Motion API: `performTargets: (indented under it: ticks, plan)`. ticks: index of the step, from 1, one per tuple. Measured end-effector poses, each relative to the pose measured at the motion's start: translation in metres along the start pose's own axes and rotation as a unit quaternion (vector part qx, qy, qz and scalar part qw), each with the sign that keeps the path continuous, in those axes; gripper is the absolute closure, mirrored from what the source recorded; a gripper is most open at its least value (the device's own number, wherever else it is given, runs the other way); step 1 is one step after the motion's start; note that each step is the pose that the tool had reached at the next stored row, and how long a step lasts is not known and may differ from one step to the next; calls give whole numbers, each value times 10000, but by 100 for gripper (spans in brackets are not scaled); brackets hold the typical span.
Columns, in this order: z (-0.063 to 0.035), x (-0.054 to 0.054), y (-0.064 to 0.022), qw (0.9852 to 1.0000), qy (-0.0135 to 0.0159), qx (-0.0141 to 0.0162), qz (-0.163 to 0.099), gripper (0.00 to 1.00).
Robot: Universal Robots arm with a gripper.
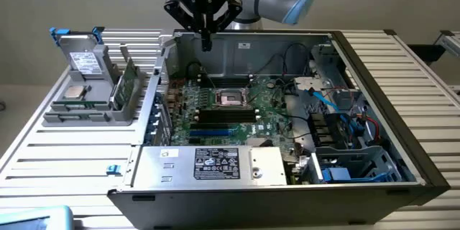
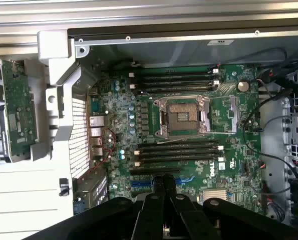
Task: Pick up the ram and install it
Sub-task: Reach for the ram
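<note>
One gripper [image 1: 206,39] poised above the far wall of the open computer case [image 1: 273,206], fingers pressed tight together with nothing between them, tips pointing down toward the green motherboard [image 1: 270,109]. One ram stick [image 1: 129,84], long and green, well apart from the gripper and outside the case, just beyond its wall on the exterior view's left, standing on edge in a grey holder [image 1: 86,118]. In that same holder, farther from the case: one grey drive with blue tabs [image 1: 85,57] upright, and one square silver processor chip [image 1: 75,91] lying flat. Inside the case, seen from the wrist: one processor socket [image 2: 184,116] near the middle of the board, flanked by two banks of dark memory slots [image 2: 179,152], one bank on either side. Along the case's near wall, one silver power supply [image 1: 158,168] with a black label.
</note>
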State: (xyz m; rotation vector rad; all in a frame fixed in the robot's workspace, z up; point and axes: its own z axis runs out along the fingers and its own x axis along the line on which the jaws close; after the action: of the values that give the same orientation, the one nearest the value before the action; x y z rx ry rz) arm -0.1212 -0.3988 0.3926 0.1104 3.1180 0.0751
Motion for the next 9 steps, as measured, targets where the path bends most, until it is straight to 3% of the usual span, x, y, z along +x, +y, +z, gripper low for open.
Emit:
performTargets:
  ticks: [9]
  plan:
    - [0,0,0,10000,0,0,0,89]
